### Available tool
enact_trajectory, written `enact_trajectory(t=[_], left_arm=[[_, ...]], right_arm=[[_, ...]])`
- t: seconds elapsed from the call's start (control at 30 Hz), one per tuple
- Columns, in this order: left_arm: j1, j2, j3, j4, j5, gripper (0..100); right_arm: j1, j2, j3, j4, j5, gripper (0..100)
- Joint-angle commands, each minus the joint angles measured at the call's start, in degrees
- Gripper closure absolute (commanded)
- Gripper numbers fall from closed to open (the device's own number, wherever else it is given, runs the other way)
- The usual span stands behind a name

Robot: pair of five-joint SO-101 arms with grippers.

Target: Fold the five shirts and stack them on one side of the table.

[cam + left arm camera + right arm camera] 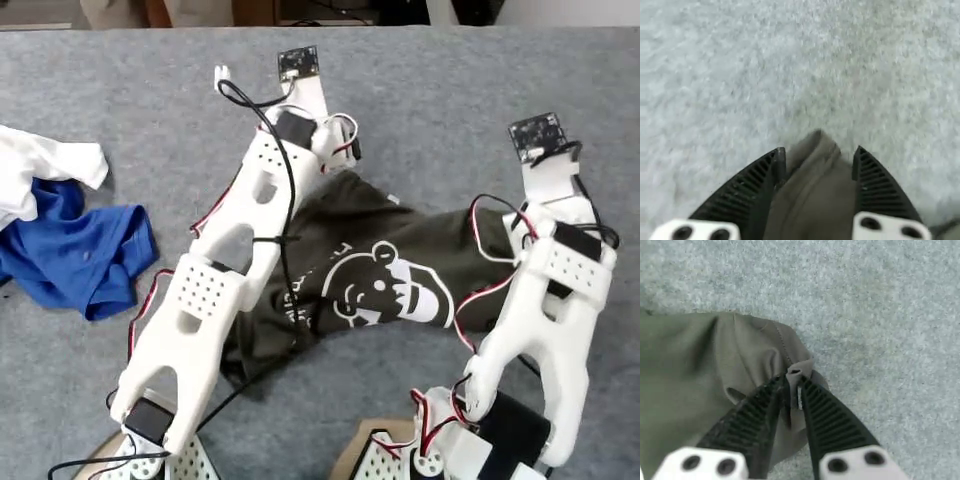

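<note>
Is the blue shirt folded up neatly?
No, the blue shirt lies crumpled on the table next to a white shirt.

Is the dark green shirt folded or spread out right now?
Not folded: the dark green shirt lies rumpled, print up, pinched at one edge by the right gripper.

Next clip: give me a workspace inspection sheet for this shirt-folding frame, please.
Surface: grey table, carpet-like texture.
Job's things: olive shirt crumpled at centre, unfolded; blue shirt and white shirt heaped together at one side edge.
Clutter: nothing seen.
Grippers: left gripper opening, right gripper shut on the olive shirt's fabric.
Cables: black cable runs along one arm, crossing above the olive shirt.
Surroundings: room past the far edge, details unclear.
</note>
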Motion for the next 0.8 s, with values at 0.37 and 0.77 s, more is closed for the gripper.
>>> enact_trajectory(t=[0.37,0.77], left_arm=[[1.8,7.3,-3.2,-9.1,-1.1,80],[3.0,7.5,-3.1,-6.2,-1.4,80]], right_arm=[[0.6,-2.4,0.9,-2.6,0.6,99.3],[0.8,-2.9,0.7,-2.4,0.6,99.3]])
